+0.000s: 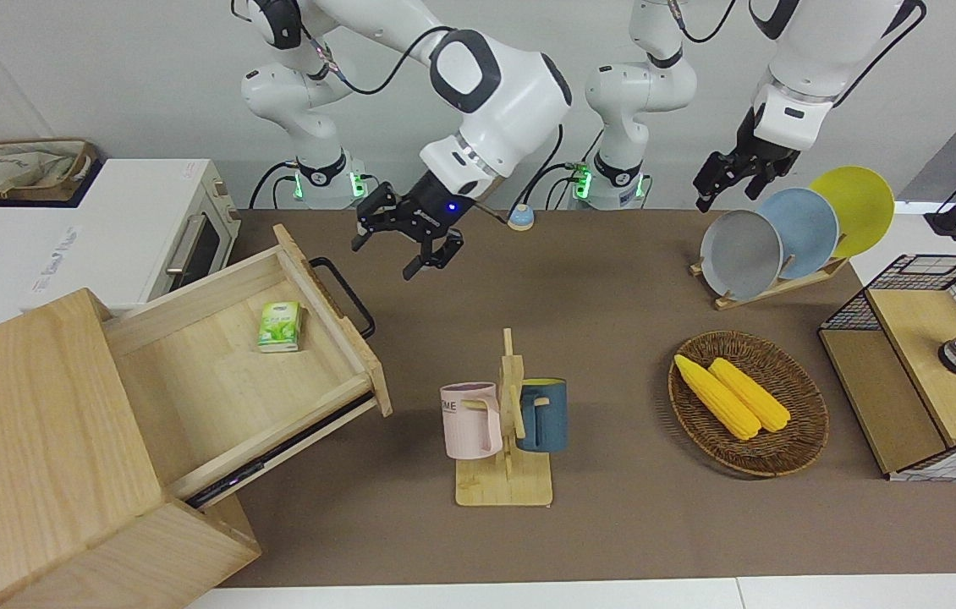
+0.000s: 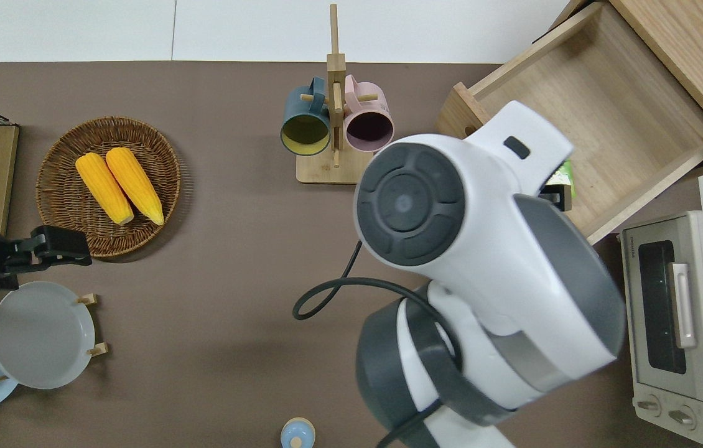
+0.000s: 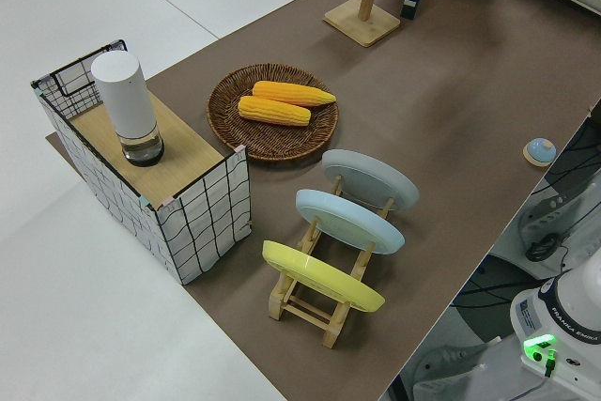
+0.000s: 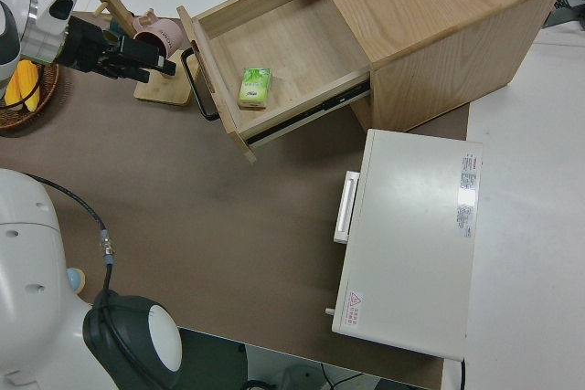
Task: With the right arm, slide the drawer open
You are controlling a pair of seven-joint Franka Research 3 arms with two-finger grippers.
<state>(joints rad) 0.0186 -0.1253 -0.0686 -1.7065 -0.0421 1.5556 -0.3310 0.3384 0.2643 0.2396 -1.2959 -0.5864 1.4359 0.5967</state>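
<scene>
Lying in drawer point(image 4: 274, 52): green packet point(image 4: 255, 86).

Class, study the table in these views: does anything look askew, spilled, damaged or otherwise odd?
Nothing is spilled or damaged. The drawer stands pulled far out of the cabinet, holding only a small green packet. The right gripper hangs open, clear of the handle.

The brown tabletop point(image 1: 596, 524) carries a mug stand point(image 1: 504, 482), corn basket point(image 1: 799, 440), plate rack point(image 1: 770, 283), mesh box point(image 1: 909, 423), wooden cabinet point(image 1: 30, 474) and toaster oven point(image 1: 131, 228).
</scene>
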